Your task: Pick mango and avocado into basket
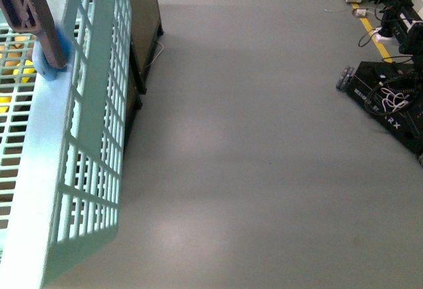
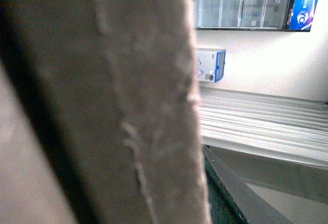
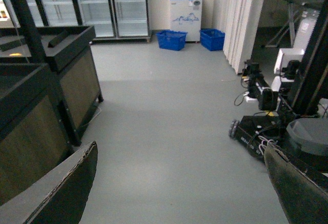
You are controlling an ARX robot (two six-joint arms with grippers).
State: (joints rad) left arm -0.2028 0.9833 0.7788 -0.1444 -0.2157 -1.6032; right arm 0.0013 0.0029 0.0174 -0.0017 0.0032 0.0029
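The light teal basket (image 1: 59, 170) fills the left side of the front view, lifted and tilted, with its brown ribbed handle (image 1: 26, 11) running up to the top corner. In the left wrist view a blurred brown surface, the handle (image 2: 102, 106), sits right against the lens. My left gripper (image 2: 174, 193) is shut on it, and one dark finger (image 2: 236, 193) shows beside it. Yellow patches (image 1: 8, 100) show through the lattice; I cannot tell whether they are the mango. The avocado is out of view. My right gripper (image 3: 179, 193) hangs open over bare floor, holding nothing.
Dark display stands (image 1: 145, 31) (image 3: 51, 80) stand along the left. Another robot's black base with cables (image 1: 390, 97) (image 3: 266, 126) sits on the right. Glass-door fridges (image 3: 92, 3), a white freezer (image 3: 185, 14) and blue crates (image 3: 171, 39) line the far wall beyond grey floor (image 1: 251, 170).
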